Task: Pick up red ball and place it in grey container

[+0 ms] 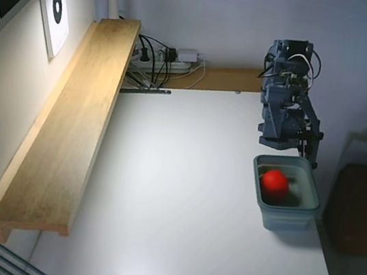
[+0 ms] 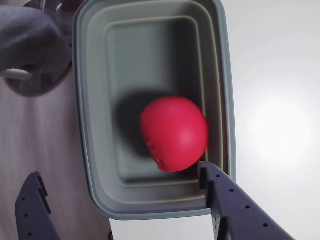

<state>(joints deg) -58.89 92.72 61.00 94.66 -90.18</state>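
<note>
Hovering with fingers spread and empty, gripper [image 2: 125,200] sits directly above grey container [image 2: 95,150], red ball [image 2: 174,134] inside it, near the right table edge in the fixed view.

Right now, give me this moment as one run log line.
gripper: open, above tub, holding nothing | red ball: inside grey container, apart from both fingers | table: white | placement: appears done

- White table [image 1: 181,199]: wide bare run left of grey container [image 1: 286,193].
- Wooden shelf [image 1: 67,127] walls the left edge.
- Cable clutter [image 1: 161,58] at back.
</note>
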